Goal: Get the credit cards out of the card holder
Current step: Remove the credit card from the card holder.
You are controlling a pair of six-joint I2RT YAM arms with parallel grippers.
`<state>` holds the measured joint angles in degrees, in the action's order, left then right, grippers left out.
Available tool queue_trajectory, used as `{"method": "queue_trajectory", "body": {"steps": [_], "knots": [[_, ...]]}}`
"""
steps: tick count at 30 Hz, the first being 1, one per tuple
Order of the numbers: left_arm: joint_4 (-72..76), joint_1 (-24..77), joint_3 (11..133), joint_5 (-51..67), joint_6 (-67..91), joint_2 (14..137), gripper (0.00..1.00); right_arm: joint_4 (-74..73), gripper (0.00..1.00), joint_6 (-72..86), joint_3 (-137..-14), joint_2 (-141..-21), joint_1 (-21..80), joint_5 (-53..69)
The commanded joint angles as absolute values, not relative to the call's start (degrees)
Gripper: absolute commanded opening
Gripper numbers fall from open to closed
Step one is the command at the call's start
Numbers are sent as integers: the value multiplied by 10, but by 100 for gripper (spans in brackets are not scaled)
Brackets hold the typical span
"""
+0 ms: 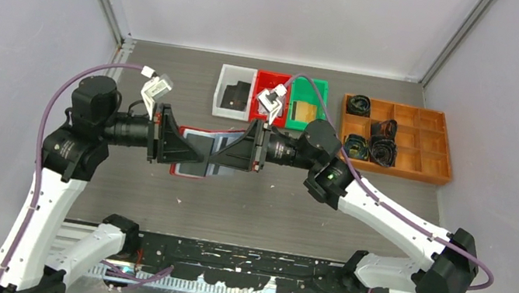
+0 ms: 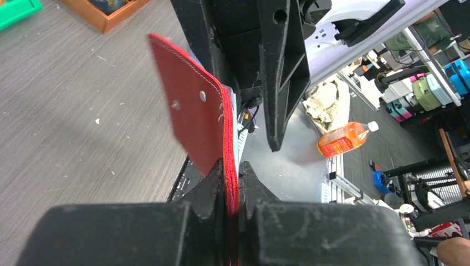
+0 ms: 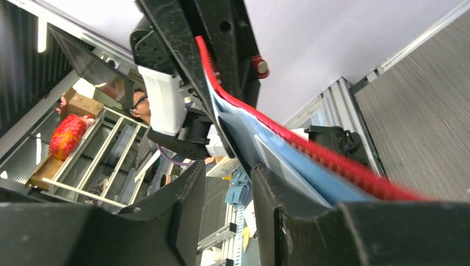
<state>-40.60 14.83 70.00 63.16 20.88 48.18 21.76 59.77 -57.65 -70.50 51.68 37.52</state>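
The red card holder (image 1: 175,171) hangs open between my two grippers above the table, its pale blue pocket pages (image 1: 230,140) facing up. My left gripper (image 1: 196,154) is shut on the holder's red edge; the left wrist view shows the red cover (image 2: 194,116) pinched between the fingertips of that gripper (image 2: 231,166). My right gripper (image 1: 230,153) is open: in the right wrist view the gap between the fingertips of that gripper (image 3: 228,166) is empty, and the blue page (image 3: 294,166) and red edge (image 3: 332,160) lie along the outside of one finger. A pale card (image 3: 272,160) sits in a pocket.
White (image 1: 232,103), red (image 1: 259,91) and green (image 1: 318,101) bins stand behind the holder; the white one holds a flat black item. A wooden compartment tray (image 1: 428,154) with dark coiled items sits at the back right. A black rail (image 1: 239,257) runs along the near edge.
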Motion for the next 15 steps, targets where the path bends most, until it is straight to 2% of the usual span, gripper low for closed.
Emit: {"method": "queue_trajectory", "body": {"steps": [1, 9, 15], "knots": [[-371, 148, 703, 666, 226, 483, 0, 304, 41, 623, -584, -704, 522, 394], [-366, 148, 701, 668, 244, 487, 0, 307, 41, 621, -584, -712, 526, 393], [-358, 148, 700, 696, 267, 489, 4, 324, 41, 625, -586, -730, 526, 387]]}}
